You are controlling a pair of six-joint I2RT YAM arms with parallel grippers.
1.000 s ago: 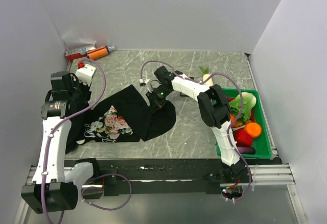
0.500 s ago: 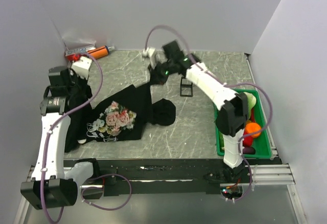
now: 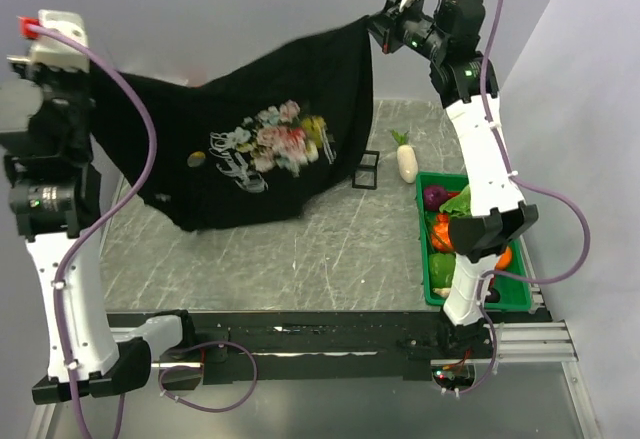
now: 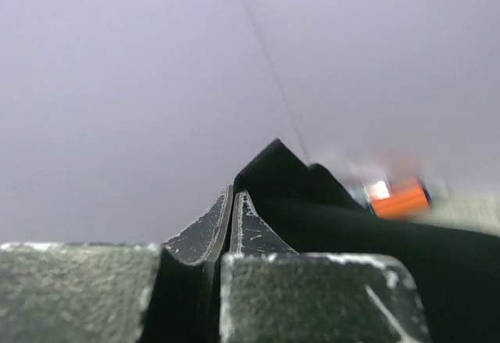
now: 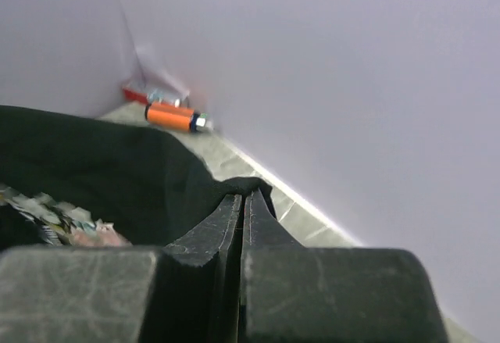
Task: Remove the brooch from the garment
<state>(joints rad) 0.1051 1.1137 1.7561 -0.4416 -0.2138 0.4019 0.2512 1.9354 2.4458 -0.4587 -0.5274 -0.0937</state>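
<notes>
Top external view, and the brooch (image 3: 314,127) is proving hard to pick out: a small round gold spot is sitting on the plain black cloth left of the print, and that is my best reading (too small to be sure). It is riding on the garment (image 3: 190,124), which is hanging stretched in the air above the table (image 3: 300,249), print facing the camera. Whether the drooping lower hem is touching the tabletop, I cannot tell.

The left gripper (image 4: 233,196) is pinching the shirt's left corner, jaws pressed together on black cloth in its wrist view; from above, its fingers are hiding behind the arm. The right gripper (image 5: 243,196) is clamping the opposite corner high up near the back wall, jaws likewise squeezed on fabric.

A small black box (image 3: 366,171) and a white radish (image 3: 406,162) are lying just right of the shirt. A green tray (image 3: 510,302) of vegetables is sitting at the right edge, partly covered by the right arm. An orange marker (image 5: 173,116) is showing, blurred, at the wall.
</notes>
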